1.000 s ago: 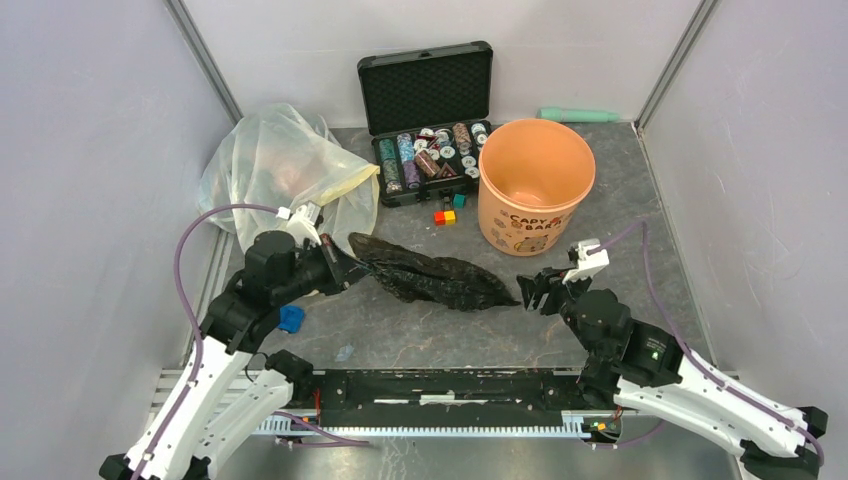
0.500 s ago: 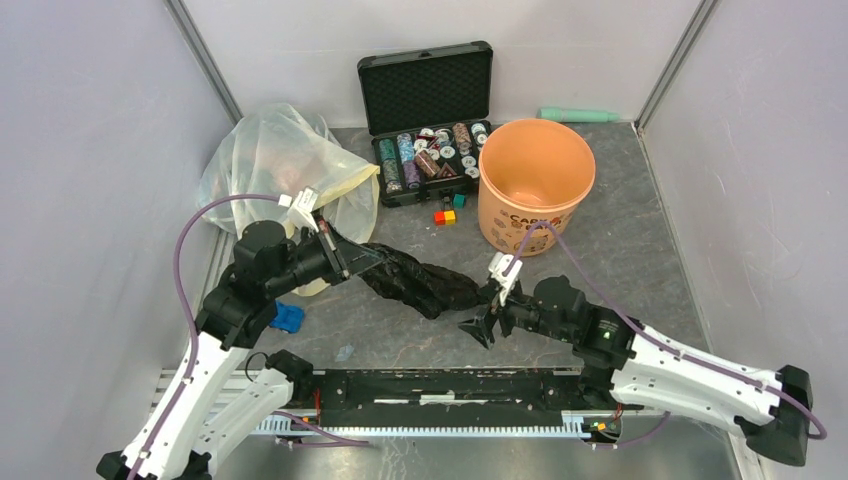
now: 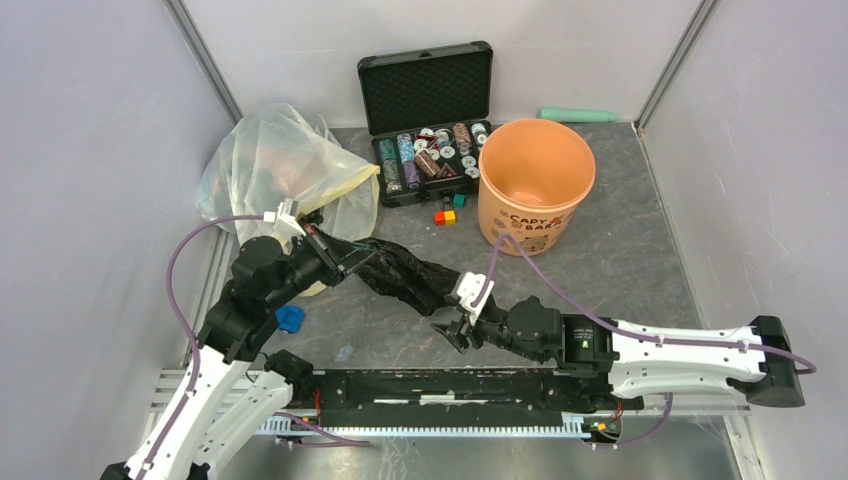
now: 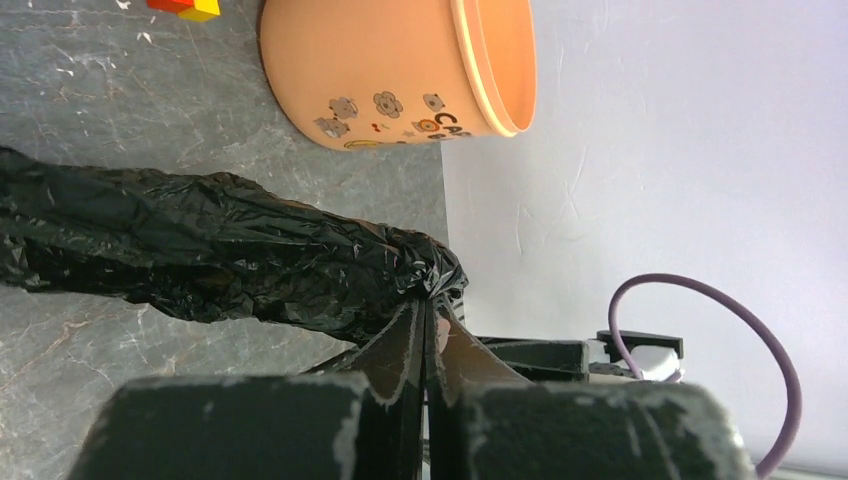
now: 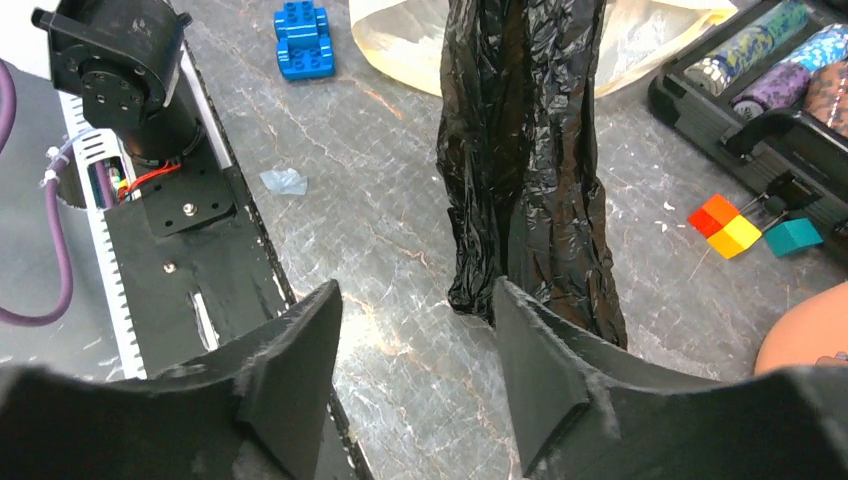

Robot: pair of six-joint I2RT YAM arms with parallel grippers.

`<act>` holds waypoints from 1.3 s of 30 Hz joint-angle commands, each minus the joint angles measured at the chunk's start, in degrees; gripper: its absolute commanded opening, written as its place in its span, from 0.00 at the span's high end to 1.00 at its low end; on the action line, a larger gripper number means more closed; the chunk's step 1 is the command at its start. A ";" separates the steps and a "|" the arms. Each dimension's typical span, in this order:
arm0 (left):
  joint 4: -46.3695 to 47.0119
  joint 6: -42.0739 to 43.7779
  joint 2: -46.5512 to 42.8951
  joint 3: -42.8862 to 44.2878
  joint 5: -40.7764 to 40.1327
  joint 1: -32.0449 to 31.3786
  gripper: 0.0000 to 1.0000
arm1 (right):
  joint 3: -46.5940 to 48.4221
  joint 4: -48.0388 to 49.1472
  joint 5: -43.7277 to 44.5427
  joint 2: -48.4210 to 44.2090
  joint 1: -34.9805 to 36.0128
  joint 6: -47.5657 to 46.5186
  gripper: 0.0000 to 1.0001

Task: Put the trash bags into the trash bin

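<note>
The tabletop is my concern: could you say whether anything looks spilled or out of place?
Yes: small coloured cubes lie loose outside the chip case, a blue brick lies alone at near left, and the black bag sprawls outside the orange bucket.

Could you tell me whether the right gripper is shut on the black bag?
No, the right gripper is wide open, its fingers not pinching the black bag.

left tool (image 4: 424, 322) clamped on the black bag (image 4: 200, 252), orange bucket (image 4: 400, 70) beyond.
</note>
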 commanded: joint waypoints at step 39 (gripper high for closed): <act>-0.64 -4.67 -1.63 3.46 -10.90 0.05 0.96 | 4.18 17.44 5.80 19.72 -8.26 3.85 1.00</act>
